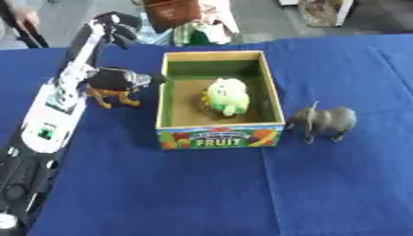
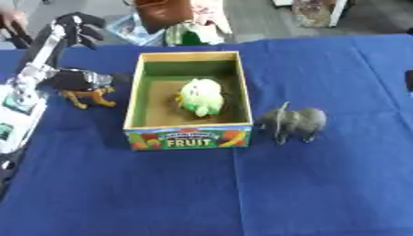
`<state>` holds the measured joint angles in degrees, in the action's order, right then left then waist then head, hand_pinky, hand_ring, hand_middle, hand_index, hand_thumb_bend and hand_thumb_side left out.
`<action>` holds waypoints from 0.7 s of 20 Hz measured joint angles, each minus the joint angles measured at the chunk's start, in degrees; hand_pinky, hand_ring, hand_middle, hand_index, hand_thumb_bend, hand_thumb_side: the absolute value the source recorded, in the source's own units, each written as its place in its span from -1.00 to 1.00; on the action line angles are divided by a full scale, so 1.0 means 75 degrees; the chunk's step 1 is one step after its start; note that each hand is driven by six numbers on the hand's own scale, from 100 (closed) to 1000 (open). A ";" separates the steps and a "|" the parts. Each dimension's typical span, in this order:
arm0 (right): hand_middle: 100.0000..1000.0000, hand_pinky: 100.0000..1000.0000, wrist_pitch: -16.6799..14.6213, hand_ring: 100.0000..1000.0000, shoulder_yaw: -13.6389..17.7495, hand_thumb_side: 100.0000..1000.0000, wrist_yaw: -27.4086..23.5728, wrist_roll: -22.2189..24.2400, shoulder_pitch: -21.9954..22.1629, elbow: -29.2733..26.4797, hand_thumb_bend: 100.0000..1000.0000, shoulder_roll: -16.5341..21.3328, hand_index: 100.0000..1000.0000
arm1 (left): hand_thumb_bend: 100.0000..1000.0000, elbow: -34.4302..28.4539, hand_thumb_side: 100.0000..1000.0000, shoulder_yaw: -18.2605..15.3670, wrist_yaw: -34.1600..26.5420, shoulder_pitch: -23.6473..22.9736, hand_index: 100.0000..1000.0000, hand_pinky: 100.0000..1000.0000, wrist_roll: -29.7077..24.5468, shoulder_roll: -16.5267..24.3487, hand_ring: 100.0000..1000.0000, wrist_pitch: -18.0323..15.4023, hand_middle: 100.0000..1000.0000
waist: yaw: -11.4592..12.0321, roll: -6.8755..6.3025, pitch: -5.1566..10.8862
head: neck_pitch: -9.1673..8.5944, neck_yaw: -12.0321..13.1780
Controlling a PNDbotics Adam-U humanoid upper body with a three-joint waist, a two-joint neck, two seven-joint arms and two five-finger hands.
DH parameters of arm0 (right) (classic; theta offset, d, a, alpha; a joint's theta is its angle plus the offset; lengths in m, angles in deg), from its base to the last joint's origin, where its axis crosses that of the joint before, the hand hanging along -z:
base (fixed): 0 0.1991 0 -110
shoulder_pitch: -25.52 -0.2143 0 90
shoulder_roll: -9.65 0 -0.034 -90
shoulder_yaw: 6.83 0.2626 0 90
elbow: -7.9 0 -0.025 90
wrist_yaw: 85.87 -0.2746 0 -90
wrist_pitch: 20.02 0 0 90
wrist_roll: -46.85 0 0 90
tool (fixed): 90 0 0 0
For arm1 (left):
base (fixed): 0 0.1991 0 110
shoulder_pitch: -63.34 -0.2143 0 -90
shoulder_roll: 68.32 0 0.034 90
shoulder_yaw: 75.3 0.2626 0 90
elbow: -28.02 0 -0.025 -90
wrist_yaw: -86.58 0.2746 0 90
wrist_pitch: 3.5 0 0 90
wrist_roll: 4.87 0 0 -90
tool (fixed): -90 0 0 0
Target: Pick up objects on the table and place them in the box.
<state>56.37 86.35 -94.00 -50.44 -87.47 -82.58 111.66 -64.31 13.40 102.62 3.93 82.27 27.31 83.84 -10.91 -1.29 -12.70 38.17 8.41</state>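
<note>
Left hand (image 1: pixel 115 25): at far end of outstretched left arm, raised beyond table's far edge, fingers curled downward, apparently holding nothing, though blur leaves that unsure. Right hand: absent from both views, save possibly a dark sliver at right border of right eye view.

Farthest item, well toward viewer and to the right of the hand: grey elephant figure (image 1: pixel 325 121), standing upright on blue tablecloth (image 1: pixel 161 193), just beside box's right wall, close to its front corner; touching or barely apart cannot be settled.

Next, toward viewer and slightly right of the hand: box (image 1: pixel 220 137), open-topped, green inside, front panel lettered FRUIT. Contents: one pale green plush toy (image 1: pixel 226 96), lying on box floor right of centre.

Next, toward viewer from the hand and beside the forearm: orange tiger figure (image 1: pixel 117 85), standing on cloth outside box's left wall, head toward that wall, partly overlapped by the arm.

Step in hand, by judgement: one item boxed, two outstanding; hand between placements, poised above the orange tiger's side of the table.

Next move calls for: lowering and drawing the hand back toward the orange tiger figure, opening fingers to span its body, closing, lifting clear of box wall, releasing over bare floor left of the plush.
</note>
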 measured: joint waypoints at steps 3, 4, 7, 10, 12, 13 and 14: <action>0.36 -0.07 0.0003 0.26 0.0000 -0.88 0.0000 -0.0007 0.0020 0.0000 -0.32 0.0000 0.60 | 0.69 -0.0593 -0.64 -0.0213 -0.0374 -0.0586 0.51 0.13 0.0366 0.0087 0.27 0.0301 0.33 | 0.0014 -0.0002 0.0002 | 0.0001 0.0030; 0.36 -0.07 0.0003 0.26 0.0000 -0.88 0.0000 -0.0008 0.0028 0.0000 -0.32 0.0000 0.60 | 0.69 -0.0801 -0.65 -0.0264 -0.0492 -0.0787 0.51 0.13 0.0492 0.0092 0.26 0.0397 0.33 | 0.0022 -0.0002 0.0009 | 0.0001 0.0052; 0.36 -0.07 0.0006 0.26 -0.0002 -0.88 0.0000 -0.0005 0.0039 0.0000 -0.32 0.0000 0.60 | 0.69 -0.1332 -0.65 -0.0346 -0.0861 -0.1241 0.51 0.12 0.0856 0.0158 0.24 0.0679 0.30 | 0.0052 0.0000 0.0039 | 0.0003 0.0145; 0.36 -0.07 0.0006 0.26 -0.0002 -0.89 0.0000 -0.0005 0.0042 -0.0001 -0.34 0.0000 0.60 | 0.69 -0.1623 -0.65 -0.0369 -0.1104 -0.1461 0.51 0.11 0.1236 0.0161 0.22 0.0861 0.29 | 0.0052 0.0003 0.0044 | 0.0006 0.0223; 0.36 -0.07 0.0006 0.26 -0.0002 -0.89 0.0000 -0.0005 0.0043 -0.0001 -0.36 0.0000 0.60 | 0.69 -0.1721 -0.65 -0.0367 -0.1199 -0.1559 0.51 0.11 0.1496 0.0161 0.22 0.0924 0.28 | 0.0057 0.0004 0.0044 | 0.0018 0.0289; 0.36 -0.07 0.0006 0.26 -0.0002 -0.89 0.0000 -0.0005 0.0043 -0.0001 -0.36 0.0000 0.60 | 0.69 -0.1747 -0.65 -0.0365 -0.1225 -0.1596 0.51 0.10 0.1606 0.0161 0.21 0.0946 0.28 | 0.0057 0.0004 0.0044 | 0.0042 0.0319; 0.36 -0.07 0.0006 0.26 -0.0002 -0.89 0.0000 -0.0005 0.0044 -0.0001 -0.36 0.0000 0.60 | 0.69 -0.1760 -0.65 -0.0363 -0.1241 -0.1610 0.51 0.10 0.1696 0.0158 0.21 0.0961 0.28 | 0.0063 0.0004 0.0044 | 0.0084 0.0346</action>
<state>56.42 86.34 -94.00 -50.48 -87.14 -82.59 111.66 -77.51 10.68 93.31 -8.14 95.00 28.50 91.05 -10.44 -1.26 -12.37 38.80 11.00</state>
